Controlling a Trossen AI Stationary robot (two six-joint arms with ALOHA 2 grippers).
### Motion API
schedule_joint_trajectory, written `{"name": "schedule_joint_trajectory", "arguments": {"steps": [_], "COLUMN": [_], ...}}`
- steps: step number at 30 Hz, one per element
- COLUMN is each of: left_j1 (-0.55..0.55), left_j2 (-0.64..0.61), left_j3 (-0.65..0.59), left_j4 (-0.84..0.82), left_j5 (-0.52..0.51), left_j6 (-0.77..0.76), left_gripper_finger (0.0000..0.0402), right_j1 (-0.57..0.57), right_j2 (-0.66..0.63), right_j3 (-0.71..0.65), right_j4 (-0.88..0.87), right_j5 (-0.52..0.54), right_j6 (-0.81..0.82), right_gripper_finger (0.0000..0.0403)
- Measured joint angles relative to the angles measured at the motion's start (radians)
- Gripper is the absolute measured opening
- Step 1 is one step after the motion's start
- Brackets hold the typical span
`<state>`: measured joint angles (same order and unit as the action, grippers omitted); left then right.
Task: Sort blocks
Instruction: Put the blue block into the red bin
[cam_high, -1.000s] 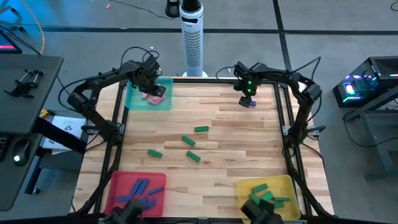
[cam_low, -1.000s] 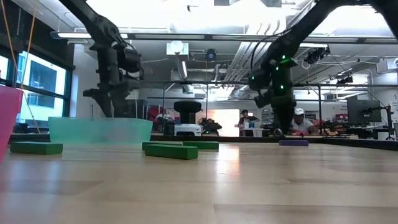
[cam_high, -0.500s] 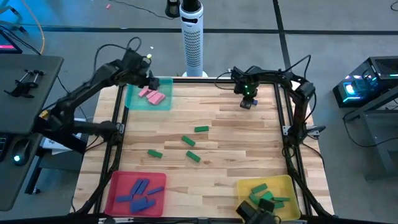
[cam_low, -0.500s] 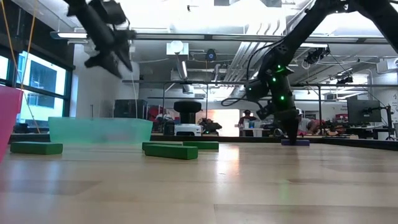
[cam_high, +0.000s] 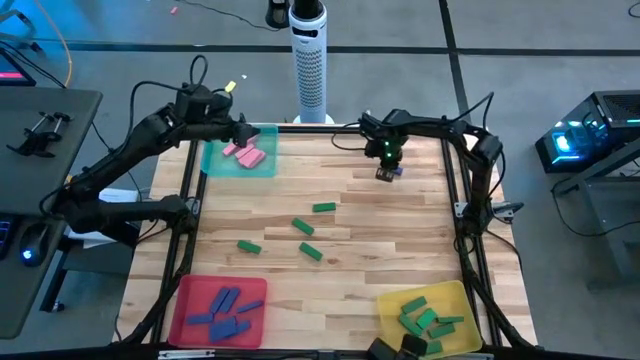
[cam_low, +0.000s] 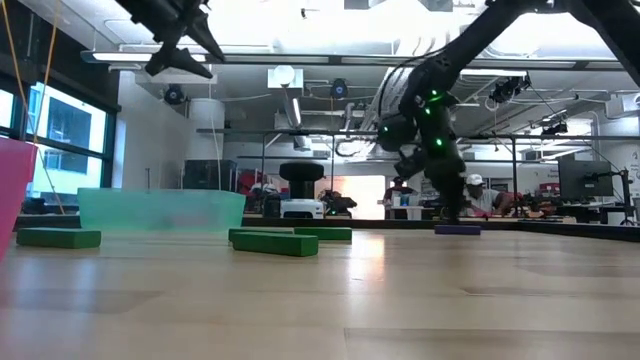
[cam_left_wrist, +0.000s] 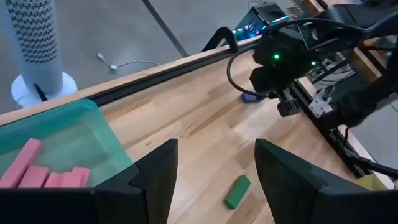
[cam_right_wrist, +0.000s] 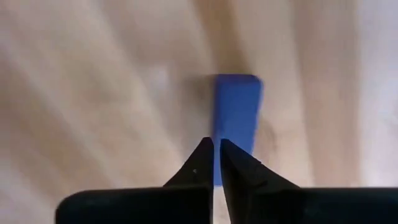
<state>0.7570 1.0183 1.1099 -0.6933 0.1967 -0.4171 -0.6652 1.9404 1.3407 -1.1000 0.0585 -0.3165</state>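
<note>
Picking blue block (cam_right_wrist: 236, 118): right gripper (cam_right_wrist: 216, 163) pinched empty beside it; reopen, straddle block. Left gripper (cam_left_wrist: 211, 174) half open, empty.

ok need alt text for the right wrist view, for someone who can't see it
Close-up looking down past the right gripper, its two dark fingers shut with only a sliver between the tips, over a light wooden table. A single blue block lies flat on the wood just beyond the tips, not held.
</note>
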Motion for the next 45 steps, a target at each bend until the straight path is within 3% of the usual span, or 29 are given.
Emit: {"name": "schedule_joint_trajectory", "arguments": {"steps": [9, 19, 24, 32, 37, 42, 45], "left_j1": [-0.012, -0.012, -0.012, -0.012, -0.012, -0.012, -0.012], "left_j2": [-0.001, -0.001, -0.001, -0.001, -0.001, -0.001, -0.001], "left_j3": [0.000, 0.000, 0.000, 0.000, 0.000, 0.000, 0.000], "left_j4": [0.003, 0.001, -0.001, -0.001, -0.001, -0.001, -0.002], "left_j5": [-0.002, 0.002, 0.005, 0.006, 0.006, 0.007, 0.007], "left_j6": [0.052, 0.117, 0.151, 0.202, 0.202, 0.203, 0.204], "left_gripper_finger": [0.0199, 0.0199, 0.0199, 0.0199, 0.0199, 0.0199, 0.0199], "right_j1": [0.027, 0.012, 0.040, 0.071, 0.065, 0.052, 0.051], "right_j2": [0.000, 0.043, 0.123, 0.156, 0.156, 0.156, 0.156], "right_j3": [0.121, 0.118, 0.118, 0.121, 0.121, 0.121, 0.121], "right_j4": [-0.054, -0.063, -0.097, -0.104, -0.100, -0.086, -0.073], "right_j5": [-0.043, 0.042, 0.047, 0.123, 0.113, 0.003, -0.006], "right_j6": [0.096, 0.234, 0.300, 0.272, 0.254, 0.180, 0.154], "right_gripper_finger": [0.0031, 0.0230, 0.0272, 0.0257, 0.0187, 0.0110, 0.0080]}}
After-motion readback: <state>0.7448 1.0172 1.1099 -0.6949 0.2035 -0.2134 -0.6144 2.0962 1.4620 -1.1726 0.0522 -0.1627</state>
